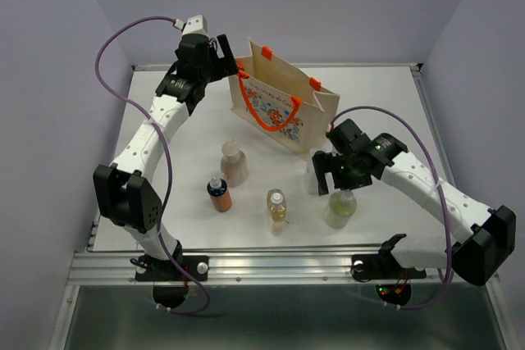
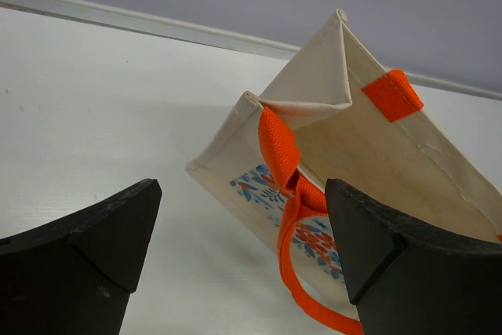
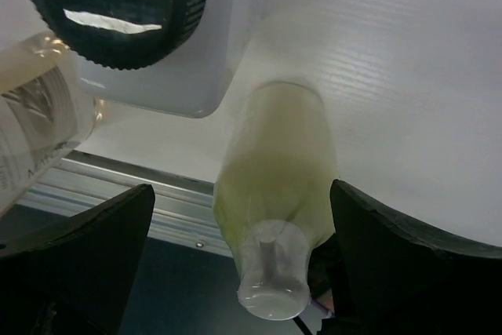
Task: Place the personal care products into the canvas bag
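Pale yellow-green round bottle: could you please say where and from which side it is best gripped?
Probably its upper body, just below the clear cap, from above: the pale yellow-green round bottle stands upright ahead of the open right gripper, with the white dark-capped bottle close beside it.

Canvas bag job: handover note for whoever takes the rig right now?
Left end effector: open, empty, beside one end of the upright beige floral canvas bag with orange handles.
Right end effector: open, approaching the round pale yellow-green bottle, not gripping.
In front of the bag: peach-pink bottle, orange-brown bottle with blue band, clear amber bottle, white bottle with dark cap.
Done: nothing bagged. Left: all five bottles.
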Action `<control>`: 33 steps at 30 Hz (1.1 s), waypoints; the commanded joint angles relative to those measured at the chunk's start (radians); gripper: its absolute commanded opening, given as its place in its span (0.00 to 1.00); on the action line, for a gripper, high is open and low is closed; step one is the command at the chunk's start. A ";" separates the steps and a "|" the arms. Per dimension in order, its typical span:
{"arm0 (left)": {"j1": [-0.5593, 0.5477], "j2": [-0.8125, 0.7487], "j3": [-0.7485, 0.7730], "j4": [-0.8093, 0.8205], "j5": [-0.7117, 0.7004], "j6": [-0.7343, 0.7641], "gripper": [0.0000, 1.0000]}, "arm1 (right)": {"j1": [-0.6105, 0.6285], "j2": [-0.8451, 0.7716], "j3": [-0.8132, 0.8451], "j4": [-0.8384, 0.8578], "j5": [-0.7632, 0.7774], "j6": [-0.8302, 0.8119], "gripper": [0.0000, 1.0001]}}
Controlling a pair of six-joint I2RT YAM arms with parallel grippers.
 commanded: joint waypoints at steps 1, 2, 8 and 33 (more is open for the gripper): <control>-0.007 -0.013 0.053 0.015 -0.018 -0.002 0.99 | 0.036 -0.002 -0.005 -0.069 0.082 0.051 1.00; -0.008 -0.011 0.054 0.012 -0.020 -0.001 0.99 | 0.036 -0.001 -0.022 -0.077 0.087 0.070 1.00; -0.010 -0.011 0.061 0.001 -0.038 -0.004 0.99 | 0.070 0.006 -0.099 -0.143 0.122 0.113 1.00; -0.035 0.044 0.111 -0.060 -0.093 -0.044 0.99 | 0.070 -0.033 -0.086 -0.049 0.156 0.067 0.33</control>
